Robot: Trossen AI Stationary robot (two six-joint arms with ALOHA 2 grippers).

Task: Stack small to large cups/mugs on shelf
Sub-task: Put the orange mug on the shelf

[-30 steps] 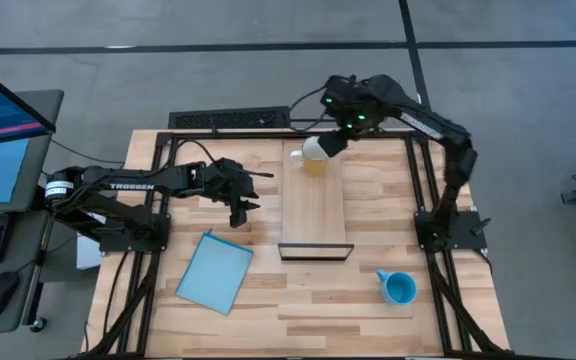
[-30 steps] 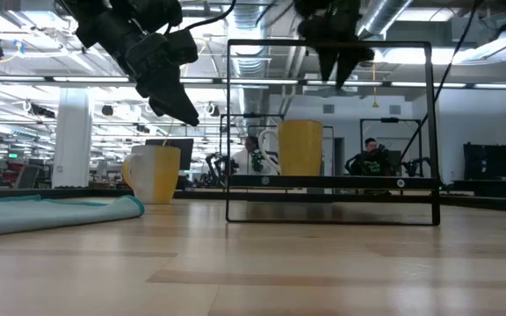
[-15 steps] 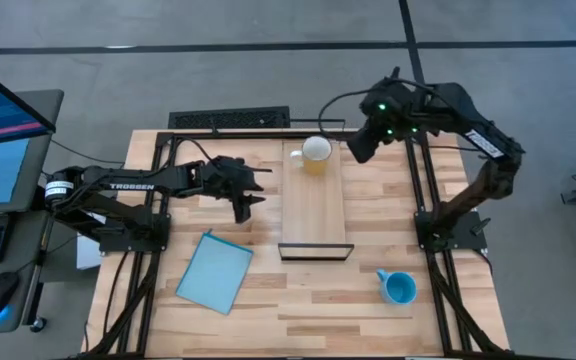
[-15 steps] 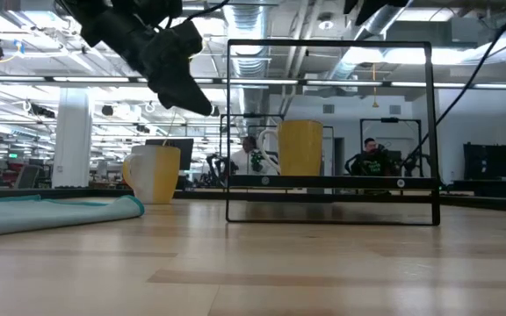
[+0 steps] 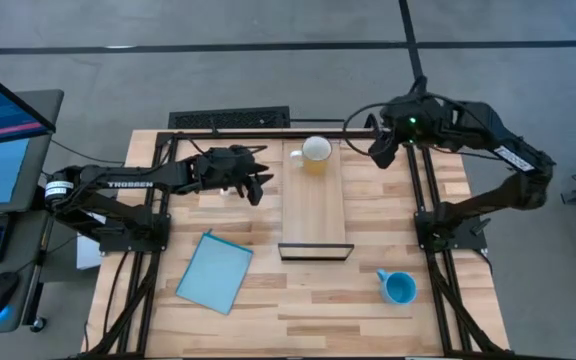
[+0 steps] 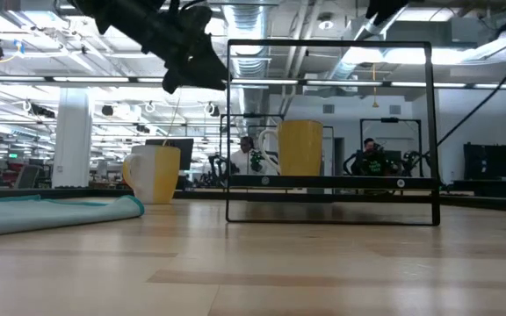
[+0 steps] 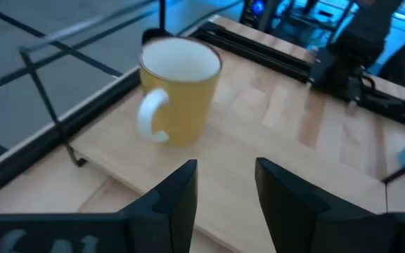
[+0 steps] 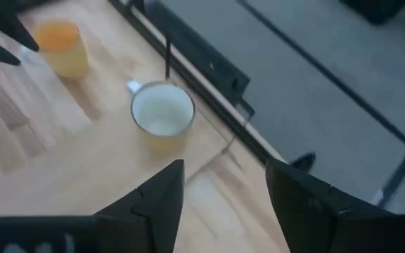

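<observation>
The pale yellow mug [image 5: 315, 152] stands upright on the far end of the light-wood shelf [image 5: 314, 210], white inside up [image 7: 178, 83] [image 8: 162, 112]. The orange mug [image 8: 60, 48] stands on the table left of the shelf [image 6: 155, 173]; my left arm hides it from above. The blue mug [image 5: 399, 288] sits near the table's near right corner. My left gripper [image 5: 258, 186] [image 7: 223, 190] is open, in the air left of the yellow mug and pointing at it. My right gripper [image 5: 380, 150] [image 8: 223, 190] is open, raised to the right of the shelf.
A light-blue sheet [image 5: 214, 270] lies flat on the table's near left part [image 6: 51, 213]. A black frame [image 5: 418, 190] runs along the table's edges. Bare wood lies between the shelf and the blue mug.
My right gripper has drawn back from above the yellow mug, rising and moving toward the table's right edge; the mug stays upright on the shelf. My left gripper has risen and swung toward the far edge and the shelf, turning toward the yellow mug.
</observation>
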